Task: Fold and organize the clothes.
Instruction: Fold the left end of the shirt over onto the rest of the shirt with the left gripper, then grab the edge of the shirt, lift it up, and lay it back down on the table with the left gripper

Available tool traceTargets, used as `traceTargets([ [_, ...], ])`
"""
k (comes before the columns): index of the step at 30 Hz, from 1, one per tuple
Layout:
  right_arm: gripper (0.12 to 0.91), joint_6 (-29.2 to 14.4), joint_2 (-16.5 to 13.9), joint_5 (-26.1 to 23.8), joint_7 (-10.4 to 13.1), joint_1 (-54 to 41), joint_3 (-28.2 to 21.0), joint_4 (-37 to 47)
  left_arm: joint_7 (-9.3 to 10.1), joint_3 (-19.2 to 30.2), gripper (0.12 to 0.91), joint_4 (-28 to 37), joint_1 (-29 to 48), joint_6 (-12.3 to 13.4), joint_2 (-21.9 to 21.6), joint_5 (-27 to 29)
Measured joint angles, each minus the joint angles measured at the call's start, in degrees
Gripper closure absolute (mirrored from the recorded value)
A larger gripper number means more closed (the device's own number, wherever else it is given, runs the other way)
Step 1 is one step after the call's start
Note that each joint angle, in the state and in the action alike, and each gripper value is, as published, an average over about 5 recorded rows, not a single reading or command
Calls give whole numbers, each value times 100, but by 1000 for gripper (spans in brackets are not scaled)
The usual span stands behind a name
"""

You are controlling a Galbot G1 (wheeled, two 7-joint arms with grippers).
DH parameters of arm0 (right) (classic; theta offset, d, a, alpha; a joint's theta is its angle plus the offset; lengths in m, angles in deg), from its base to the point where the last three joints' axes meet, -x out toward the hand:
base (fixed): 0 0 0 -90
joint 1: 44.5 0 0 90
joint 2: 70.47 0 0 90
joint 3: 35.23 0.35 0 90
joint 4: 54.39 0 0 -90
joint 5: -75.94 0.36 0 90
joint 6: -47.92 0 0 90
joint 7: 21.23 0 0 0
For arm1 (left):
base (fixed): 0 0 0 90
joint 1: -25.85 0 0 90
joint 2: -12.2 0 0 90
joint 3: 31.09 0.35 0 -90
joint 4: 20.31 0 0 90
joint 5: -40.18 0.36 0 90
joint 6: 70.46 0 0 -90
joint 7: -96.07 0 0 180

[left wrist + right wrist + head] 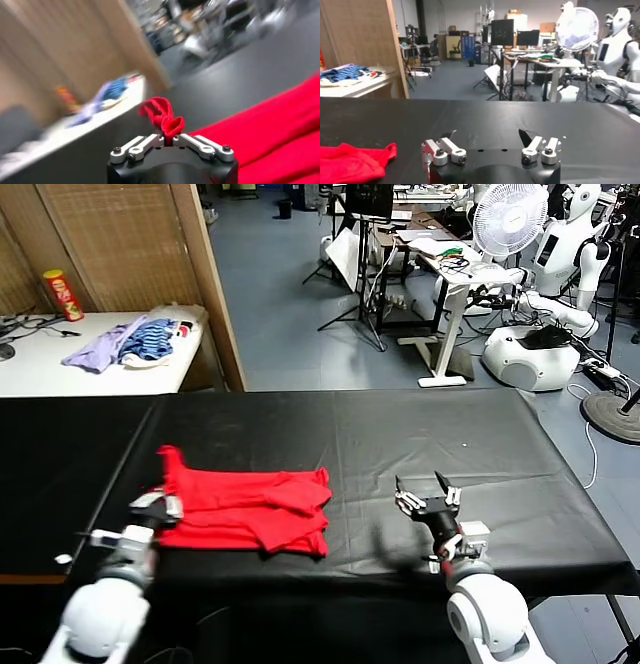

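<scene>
The red T-shirt [245, 509] lies partly folded on the black table [400, 434], left of the middle. My left gripper [158, 505] is at the shirt's left edge, shut on a bunched fold of the red cloth [164, 118], which rises from between the fingers in the left wrist view. One red corner [168, 454] sticks out at the far left of the shirt. My right gripper [427, 488] hovers over bare black cloth to the right of the shirt, open and holding nothing. The right wrist view catches the shirt's near end [352, 161] off to the side.
A white side table [90, 359] at the back left holds a lilac garment [100, 346], a blue-striped garment [152, 341] and a red-and-yellow can [62, 294]. A wooden screen [120, 244] stands behind it. Desks, a fan [510, 219] and a white robot [545, 304] are beyond the table.
</scene>
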State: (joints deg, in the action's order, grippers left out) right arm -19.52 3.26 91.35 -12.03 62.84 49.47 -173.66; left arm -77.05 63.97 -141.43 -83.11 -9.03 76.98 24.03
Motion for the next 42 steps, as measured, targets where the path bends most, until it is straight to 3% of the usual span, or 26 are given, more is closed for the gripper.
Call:
traceTargets([
  [4, 227, 0, 46, -41, -1, 42, 53, 1, 130, 652, 868, -33, 206, -137, 401, -520],
  [9, 227, -4, 98, -95, -10, 32, 40, 51, 158, 1142, 868, 128, 424, -74, 847, -547],
  [19, 227, 1, 100, -132, -87, -151, -157, 245, 221, 1304, 868, 466, 572, 54, 1387, -523],
  [22, 227, 3, 63, -114, -145, -231, -251, 312, 314, 1293, 841, 460, 558, 7, 1525, -735],
  [28, 227, -5, -30, 56, -346, -427, -518, 416, 693, 1098, 551, 418, 656, -76, 1889, -1898],
  [33, 227, 15, -80, 229, -509, -659, -894, 508, 598, 826, 296, 393, 766, 163, 1958, -2010],
  [36, 227, 64, -53, 232, -547, -841, -1204, 602, 459, 609, 241, 327, 732, 234, 1783, -1939],
  [42, 227, 191, 78, -150, -482, -1277, -1945, 988, 252, 60, 232, 410, 495, 370, 1256, -1680],
])
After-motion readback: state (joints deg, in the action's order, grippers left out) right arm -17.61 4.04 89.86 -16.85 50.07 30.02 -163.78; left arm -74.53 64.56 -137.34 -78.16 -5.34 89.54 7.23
